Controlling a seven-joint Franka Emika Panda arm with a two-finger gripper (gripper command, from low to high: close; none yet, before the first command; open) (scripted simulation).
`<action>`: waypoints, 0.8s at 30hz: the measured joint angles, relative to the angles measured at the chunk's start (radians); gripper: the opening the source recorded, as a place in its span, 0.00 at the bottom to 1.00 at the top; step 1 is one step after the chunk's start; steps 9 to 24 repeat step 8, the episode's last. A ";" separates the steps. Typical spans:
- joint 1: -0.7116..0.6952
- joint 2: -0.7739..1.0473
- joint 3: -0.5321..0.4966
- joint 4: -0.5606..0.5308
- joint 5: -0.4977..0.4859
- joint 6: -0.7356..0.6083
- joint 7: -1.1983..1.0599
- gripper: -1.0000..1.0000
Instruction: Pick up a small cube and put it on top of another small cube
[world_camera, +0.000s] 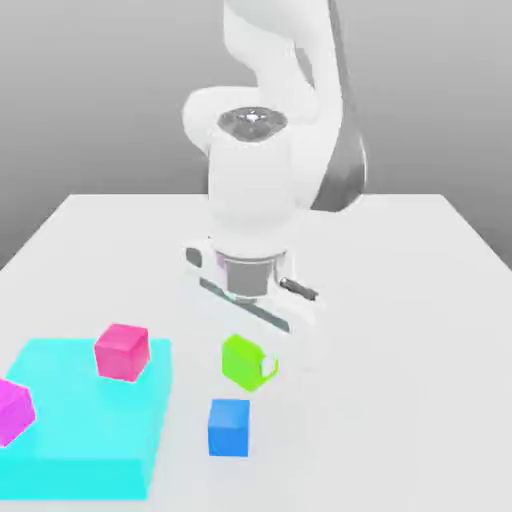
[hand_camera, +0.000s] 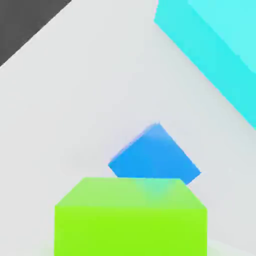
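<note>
Step in hand: I carry the green cube toward the blue cube; the pick is done, the placing is not yet done.
Gripper: the gripper is closed tight on the green cube, and one pale finger shows at the cube's side in the exterior view.
Green cube: it hangs above the table, near the front edge, just behind the blue cube. In the hand view the green cube sits close under the camera.
Blue cube: it rests on the table, just beside the flat cyan block at the front left corner. In the hand view the blue cube looks turned against the green one.
Next move: I judge I must bring the green cube exactly over the blue one, match the faces, lower it, then open.
Others: two pink cubes stand on the cyan block; I leave them.
</note>
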 joint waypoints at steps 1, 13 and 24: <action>-0.005 0.033 -0.008 0.002 -0.018 0.030 0.012 0.00; 0.007 0.158 -0.034 0.008 -0.106 0.146 0.073 1.00; 0.007 0.158 -0.034 0.008 -0.106 0.146 0.073 1.00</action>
